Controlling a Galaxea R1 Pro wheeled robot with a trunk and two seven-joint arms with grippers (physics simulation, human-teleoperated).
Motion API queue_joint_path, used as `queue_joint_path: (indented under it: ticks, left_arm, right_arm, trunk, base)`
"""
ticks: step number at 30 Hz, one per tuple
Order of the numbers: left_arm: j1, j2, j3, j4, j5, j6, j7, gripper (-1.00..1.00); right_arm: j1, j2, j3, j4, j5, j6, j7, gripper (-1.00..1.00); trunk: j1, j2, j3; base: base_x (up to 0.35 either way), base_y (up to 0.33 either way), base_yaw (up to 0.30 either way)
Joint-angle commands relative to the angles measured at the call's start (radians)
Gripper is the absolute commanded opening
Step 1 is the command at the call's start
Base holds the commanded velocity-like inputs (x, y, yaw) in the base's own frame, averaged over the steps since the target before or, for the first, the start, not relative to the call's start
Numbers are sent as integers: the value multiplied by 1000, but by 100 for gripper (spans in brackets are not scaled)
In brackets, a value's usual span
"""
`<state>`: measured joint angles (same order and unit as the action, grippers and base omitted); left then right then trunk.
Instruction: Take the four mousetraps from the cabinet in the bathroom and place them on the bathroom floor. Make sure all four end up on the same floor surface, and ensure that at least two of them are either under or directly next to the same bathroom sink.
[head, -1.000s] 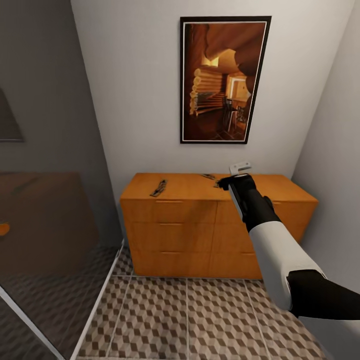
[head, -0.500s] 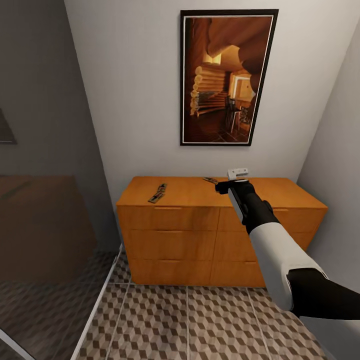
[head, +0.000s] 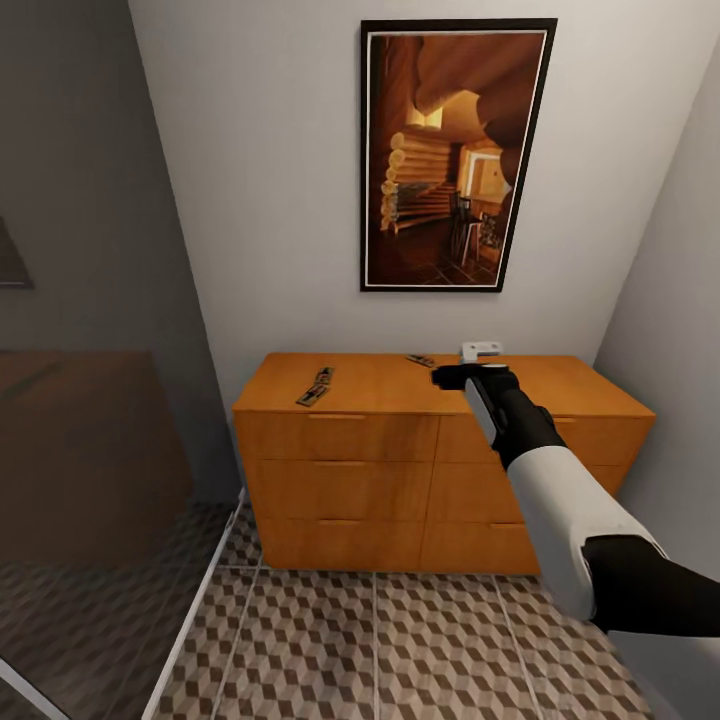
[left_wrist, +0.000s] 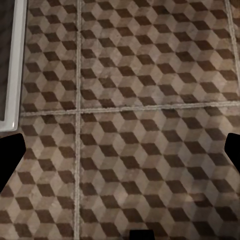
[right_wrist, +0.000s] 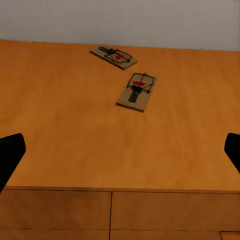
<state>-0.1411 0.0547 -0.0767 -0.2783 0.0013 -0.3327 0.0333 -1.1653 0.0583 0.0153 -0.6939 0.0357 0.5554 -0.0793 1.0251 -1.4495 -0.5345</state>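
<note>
In the head view the right gripper (head: 452, 376) hovers over the top of the low orange-brown wooden cabinet (head: 340, 455), just in front of a small flat brown mousetrap (head: 421, 360) near the back wall, while two more traps lie end to end towards the left of the top (head: 316, 387); the cube-patterned brown-and-beige tiled floor (head: 400, 640) spreads below. The left wrist view looks straight down on that tiled floor (left_wrist: 130, 130), with the dark tips of the left gripper's fingers (left_wrist: 10, 155) at either edge, spread wide and empty. In the right wrist view two wooden mousetraps with dark wire and red bait plates rest on the cabinet top (right_wrist: 65, 130), the nearer one (right_wrist: 137, 91) ahead and the farther one (right_wrist: 113, 55) by the wall; the jaws stand parted with nothing between them. To pick well, I would advance over the nearer trap, line the fingers across its short width, descend until they straddle the board, then close.
</note>
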Motion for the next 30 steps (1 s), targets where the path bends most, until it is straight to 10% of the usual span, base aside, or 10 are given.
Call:
queue_joint_path:
  ticks: [1,30]
  left_arm:
    - [-1,1,-8,1,0,-3,3,100]
    - [0,-1,-8,8,0,-3,3,100]
  right_arm:
    - [-1,-6,2,-1,-2,5,0,100]
    - [1,-55,4,46,-6,-20,0,100]
  trunk:
    - [0,-1,-1]
    - [0,-1,-1]
  base:
    - [0,0,0]
    - [118,0,0]
